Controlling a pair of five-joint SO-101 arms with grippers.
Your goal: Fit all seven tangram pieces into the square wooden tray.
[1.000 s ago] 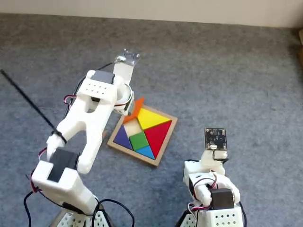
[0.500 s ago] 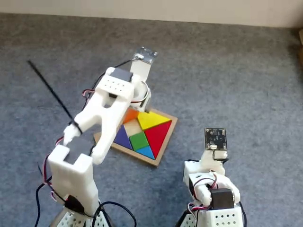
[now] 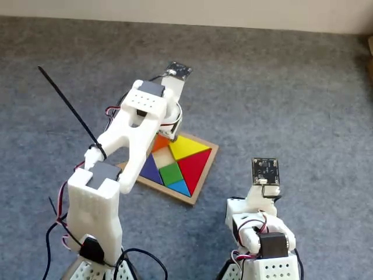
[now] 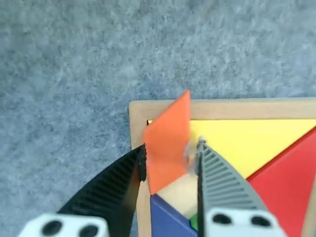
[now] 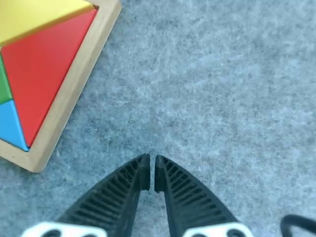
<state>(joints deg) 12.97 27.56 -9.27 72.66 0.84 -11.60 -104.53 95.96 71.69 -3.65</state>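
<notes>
The square wooden tray lies on the grey carpet and holds yellow, red, green, blue and purple wooden pieces. My left gripper is shut on the orange piece, which it holds tilted over the tray's corner, beside the yellow piece. In the high view the orange piece peeks out under the left arm. My right gripper is shut on nothing above bare carpet, off the tray's edge.
Grey carpet surrounds the tray on all sides. A black cable tie sticks out from the left arm. The right arm's base sits near the front, right of the tray.
The left arm swung a little to the right, with the orange piece still at the tray's far corner. The right arm has not moved.
</notes>
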